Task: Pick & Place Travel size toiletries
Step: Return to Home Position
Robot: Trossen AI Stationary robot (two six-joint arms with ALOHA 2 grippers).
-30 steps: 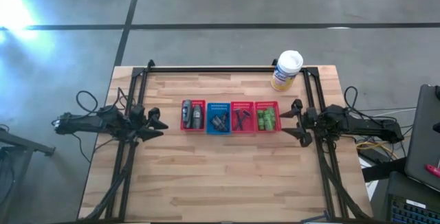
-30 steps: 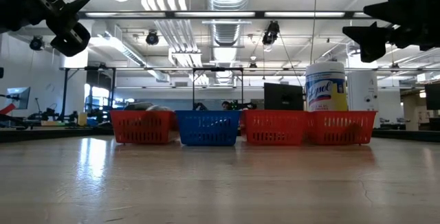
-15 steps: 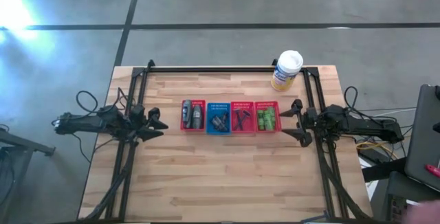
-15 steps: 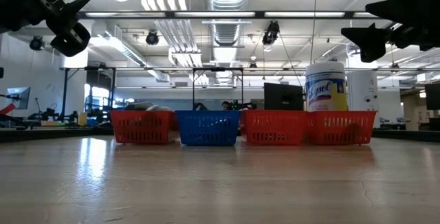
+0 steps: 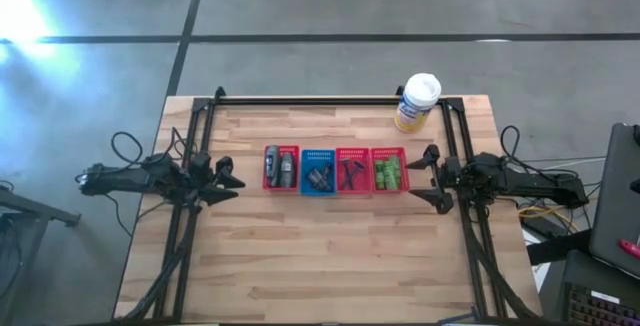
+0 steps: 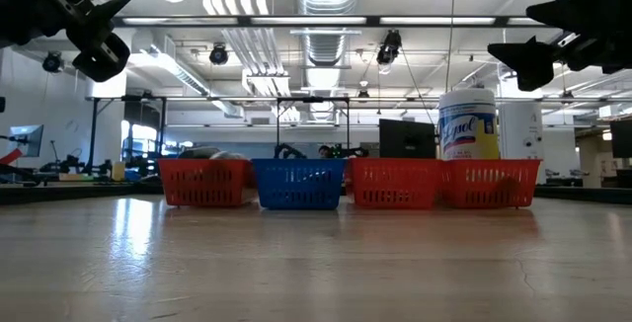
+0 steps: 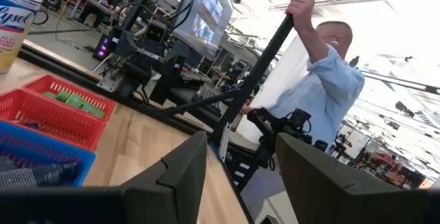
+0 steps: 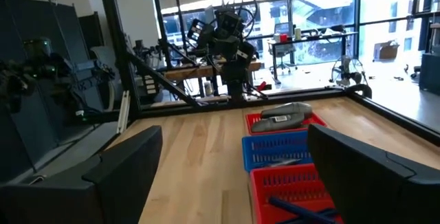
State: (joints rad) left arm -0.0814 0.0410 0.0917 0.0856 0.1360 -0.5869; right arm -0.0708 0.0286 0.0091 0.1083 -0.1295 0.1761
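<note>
Toiletries [image 5: 279, 168] sit in the basket row [image 5: 318, 151]; left tool [image 5: 232, 180] and right tool [image 5: 418, 179] flank it, well apart, both spread, empty.

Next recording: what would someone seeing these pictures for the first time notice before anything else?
On the table, a tight row of one blue basket among three red baskets holds the sorted toiletries, with bright green packets at the right end. The left pincer and right pincer hang open at opposite sides, and a white-capped canister stands at the far edge.
</note>
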